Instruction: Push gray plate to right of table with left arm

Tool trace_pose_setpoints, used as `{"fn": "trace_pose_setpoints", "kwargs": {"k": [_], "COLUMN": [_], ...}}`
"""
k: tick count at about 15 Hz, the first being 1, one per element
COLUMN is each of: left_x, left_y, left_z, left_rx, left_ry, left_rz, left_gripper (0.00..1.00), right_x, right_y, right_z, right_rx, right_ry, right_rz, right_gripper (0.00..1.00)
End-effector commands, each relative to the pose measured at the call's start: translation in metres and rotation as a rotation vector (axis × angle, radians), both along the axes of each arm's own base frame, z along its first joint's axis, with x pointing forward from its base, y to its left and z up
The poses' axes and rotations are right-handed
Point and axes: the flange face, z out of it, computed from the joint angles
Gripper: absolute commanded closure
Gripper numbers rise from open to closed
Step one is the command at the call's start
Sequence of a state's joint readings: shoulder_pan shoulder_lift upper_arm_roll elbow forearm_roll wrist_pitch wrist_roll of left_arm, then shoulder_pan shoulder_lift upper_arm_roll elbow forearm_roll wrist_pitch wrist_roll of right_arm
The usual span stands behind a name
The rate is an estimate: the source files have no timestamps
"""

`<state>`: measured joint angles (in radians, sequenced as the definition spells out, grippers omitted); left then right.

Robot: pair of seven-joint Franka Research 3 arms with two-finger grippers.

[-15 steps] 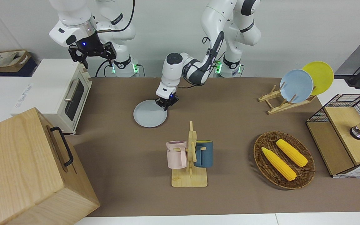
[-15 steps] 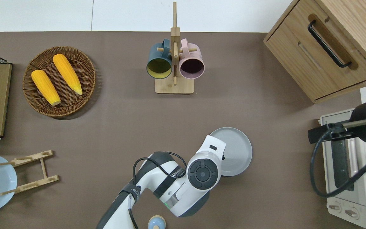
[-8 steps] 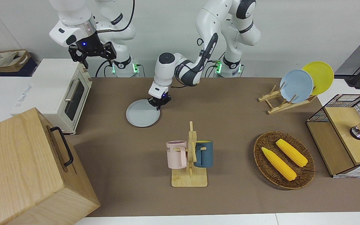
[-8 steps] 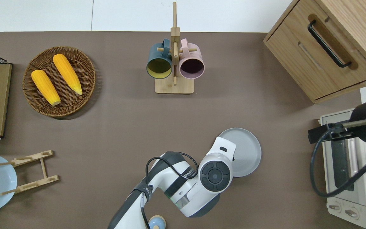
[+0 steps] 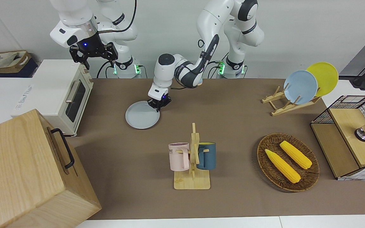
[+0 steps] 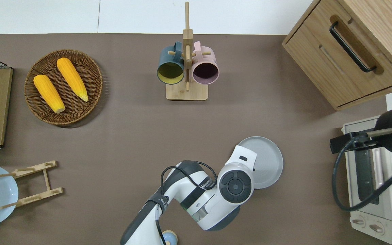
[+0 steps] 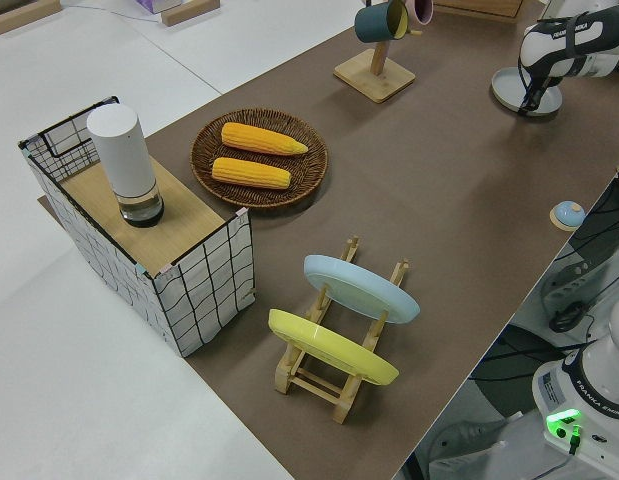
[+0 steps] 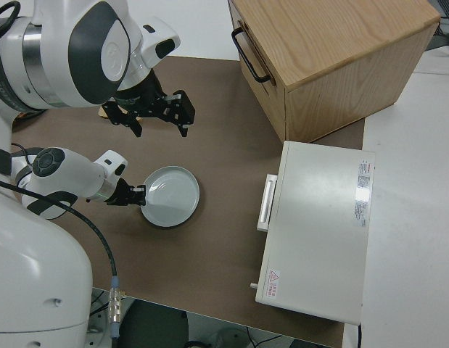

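Toward the right arm's end of the table (image 5: 233,104), the gray plate (image 5: 142,115) lies flat on the brown top, roughly midway between the edge nearest the robots and the opposite edge, with a stretch of bare surface between it and the white toaster oven (image 5: 59,95) at that end. Compared with a second ago it has slid a good way toward the oven, and its rim now sits closer to the oven's door than it did; in the last half second the shift was smaller than in the one before. The left gripper (image 5: 158,105) has travelled with it and is down at the plate's rim, on the side facing the left arm's end. Its fingers are pressed together.

By my judgement the push has come to a stop and has worked: the plate followed the gripper without tipping or spinning away. Some room remains before the oven, so the slide could go further, but care is needed not to drive the plate into the oven door.

The right arm is parked. The mug stand (image 5: 192,164), corn basket (image 5: 287,162) and wooden plate rack (image 5: 288,103) have not moved.
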<state>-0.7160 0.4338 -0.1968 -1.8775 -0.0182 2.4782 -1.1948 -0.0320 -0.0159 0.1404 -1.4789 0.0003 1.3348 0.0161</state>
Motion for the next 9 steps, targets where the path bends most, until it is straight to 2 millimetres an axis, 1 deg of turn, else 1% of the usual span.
{"fn": "trace_pose_setpoints", "kwargs": {"k": [1,2,3,4,5,6,7,8,9], "left_x": [0.0013,0.0013,0.0013,0.0026,0.0024,0.0048,0.0067,0.0075,0.0075], "left_y": [-0.0088,-0.0088,-0.0088,-0.0074,-0.0071,-0.0079,-0.0084,-0.0078,-0.0078], "left_z": [-0.0118,-0.0118,-0.0108,-0.0104,-0.0094,-0.0054,-0.0027,-0.0028,-0.0028], "left_rx": [0.031,0.031,0.031,0.035,0.042,0.043,0.043,0.045,0.048], "left_ry": [0.014,0.014,0.011,0.011,0.017,0.018,0.016,0.014,0.009], "left_rz": [0.0,0.0,-0.002,0.0,-0.001,0.0,0.0,0.0,-0.005], "left_gripper": [1.0,0.98,0.82,0.72,0.49,0.35,0.06,0.0,0.0], "right_x": [-0.0025,-0.0025,-0.0025,-0.0025,-0.0026,-0.0026,-0.0025,-0.0026,-0.0025], "right_y": [-0.0017,-0.0017,-0.0017,-0.0017,-0.0009,-0.0009,-0.0017,-0.0009,-0.0017], "right_z": [0.0043,0.0043,0.0043,0.0043,0.0043,0.0043,0.0043,0.0043,0.0043], "right_rx": [0.002,0.001,0.002,0.002,0.001,0.002,0.001,0.002,0.002], "right_ry": [0.004,0.004,0.004,0.004,0.004,0.004,0.004,0.004,0.004], "right_rz": [-0.015,-0.017,-0.015,-0.015,-0.015,-0.014,-0.017,-0.014,-0.015], "right_gripper": [0.017,0.017,0.017,0.017,0.017,0.017,0.017,0.017,0.017]}}
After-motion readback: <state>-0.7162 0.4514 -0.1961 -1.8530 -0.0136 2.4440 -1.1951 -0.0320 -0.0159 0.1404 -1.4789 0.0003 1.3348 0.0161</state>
